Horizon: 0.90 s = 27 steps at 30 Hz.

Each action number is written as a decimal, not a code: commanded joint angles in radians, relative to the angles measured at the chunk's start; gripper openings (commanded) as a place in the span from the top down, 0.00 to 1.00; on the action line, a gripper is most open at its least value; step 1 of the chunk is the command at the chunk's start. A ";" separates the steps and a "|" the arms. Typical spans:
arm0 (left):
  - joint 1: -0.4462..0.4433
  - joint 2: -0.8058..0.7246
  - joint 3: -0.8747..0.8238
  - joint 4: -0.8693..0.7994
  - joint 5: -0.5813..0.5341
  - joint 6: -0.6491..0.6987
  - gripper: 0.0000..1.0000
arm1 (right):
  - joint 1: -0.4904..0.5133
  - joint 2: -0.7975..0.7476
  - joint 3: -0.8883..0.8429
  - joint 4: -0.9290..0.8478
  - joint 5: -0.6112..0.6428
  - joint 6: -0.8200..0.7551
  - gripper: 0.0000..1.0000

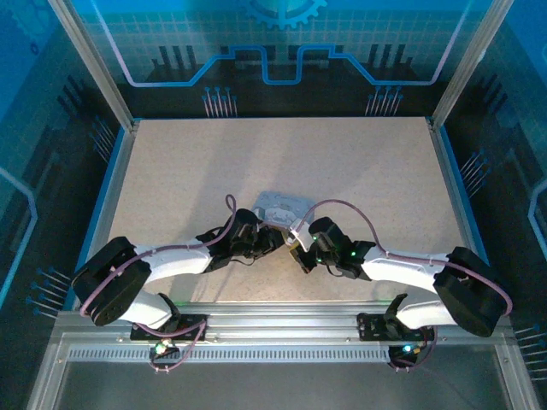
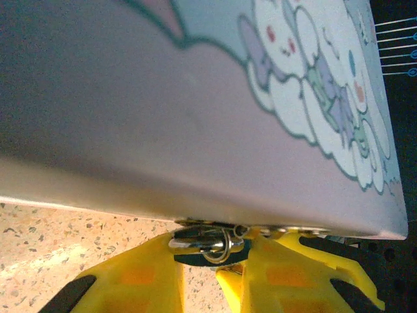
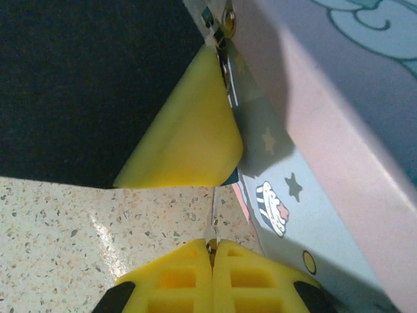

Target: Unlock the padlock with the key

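Observation:
In the left wrist view the small shiny metal padlock hangs at the lower edge of the lavender cartoon tin box. My left gripper is shut on the padlock, one yellow finger at each end. In the right wrist view my right gripper is shut on the thin metal key. The key's blade points up and runs behind the left gripper's yellow finger, so its tip is hidden. From above, both grippers meet at the box's near edge.
The box stands close on the right of the right gripper, its printed side wall almost beside the key. Speckled table stretches behind the box, bounded by blue rails left and right.

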 commanded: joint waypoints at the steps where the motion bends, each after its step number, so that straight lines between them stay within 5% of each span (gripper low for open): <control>1: -0.006 -0.032 0.031 -0.010 0.019 0.003 0.77 | 0.013 -0.026 -0.003 0.053 0.007 -0.004 1.00; 27: -0.006 -0.034 0.037 -0.008 0.059 0.001 0.77 | 0.002 0.024 -0.024 0.202 0.030 -0.002 1.00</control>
